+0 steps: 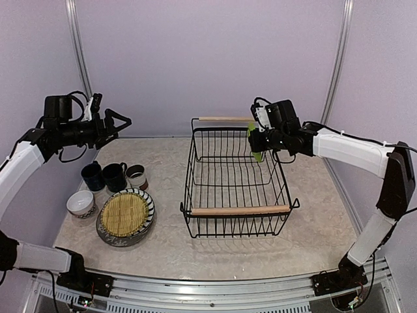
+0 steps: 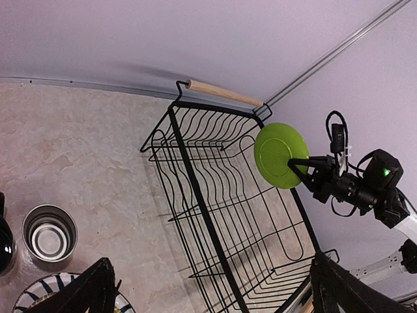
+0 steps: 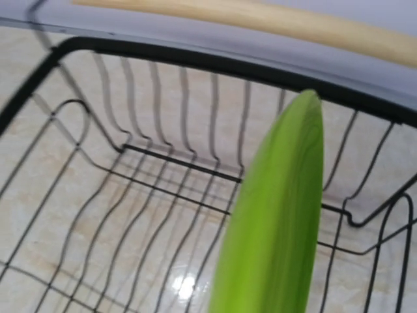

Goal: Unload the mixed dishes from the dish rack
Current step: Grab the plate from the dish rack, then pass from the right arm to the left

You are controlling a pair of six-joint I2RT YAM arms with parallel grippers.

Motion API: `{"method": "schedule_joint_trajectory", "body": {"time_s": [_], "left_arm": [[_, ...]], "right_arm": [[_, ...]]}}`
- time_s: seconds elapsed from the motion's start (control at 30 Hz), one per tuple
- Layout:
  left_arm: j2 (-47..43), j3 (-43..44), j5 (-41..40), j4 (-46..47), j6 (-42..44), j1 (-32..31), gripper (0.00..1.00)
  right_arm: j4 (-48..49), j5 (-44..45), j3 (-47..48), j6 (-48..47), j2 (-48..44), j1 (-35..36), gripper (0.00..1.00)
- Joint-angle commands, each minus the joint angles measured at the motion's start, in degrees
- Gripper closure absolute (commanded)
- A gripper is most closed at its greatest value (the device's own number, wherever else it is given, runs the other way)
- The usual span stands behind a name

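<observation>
The dish rack (image 1: 238,210), a black wire basket with two wooden bar handles, stands mid-table with no dishes showing inside. My right gripper (image 1: 259,139) is shut on the lime-green plate (image 1: 254,142), holding it on edge above the rack's far right corner. In the left wrist view the plate (image 2: 280,155) faces the camera, and in the right wrist view it (image 3: 280,222) is seen edge-on over the rack's wires (image 3: 130,189). My left gripper (image 1: 120,120) hangs open and empty, raised at the far left above the set-down dishes.
Left of the rack stand a navy mug (image 1: 92,175), a dark green mug (image 1: 115,176), a white-brown cup (image 1: 136,176) and a white bowl (image 1: 81,203). A striped plate (image 1: 146,218) carries a round woven dish (image 1: 124,214). Walls close in on three sides.
</observation>
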Motion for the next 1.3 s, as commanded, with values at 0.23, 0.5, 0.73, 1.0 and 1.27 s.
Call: {"method": "schedule_joint_trajectory", "body": {"time_s": [0.23,0.5,0.73,1.0,1.27], "left_arm": [[5.24,0.05,13.64,2.05,-19.69,-2.07,0.01],[6.79,-0.96,21.20,7.69,-36.79,-7.29,0.02],[6.12,-5.96,21.13,16.26,-46.78,-11.76,0.02],[8.06,-4.91,21.90,17.00,-46.34,-14.86,0.01],[8.40,-3.42,18.23,14.70,-44.59,-16.07,0.11]], "right_arm": [[9.57,5.13,-7.34,-16.37,-10.33,11.14,1.00],[13.44,6.44,-6.53,-30.84,-10.70,18.63,1.00],[15.94,6.90,-4.74,-41.77,-7.40,24.80,1.00],[15.50,11.73,0.83,-49.10,-1.18,29.47,1.00],[15.33,14.89,3.80,-53.15,1.51,33.53,1.00]]}}
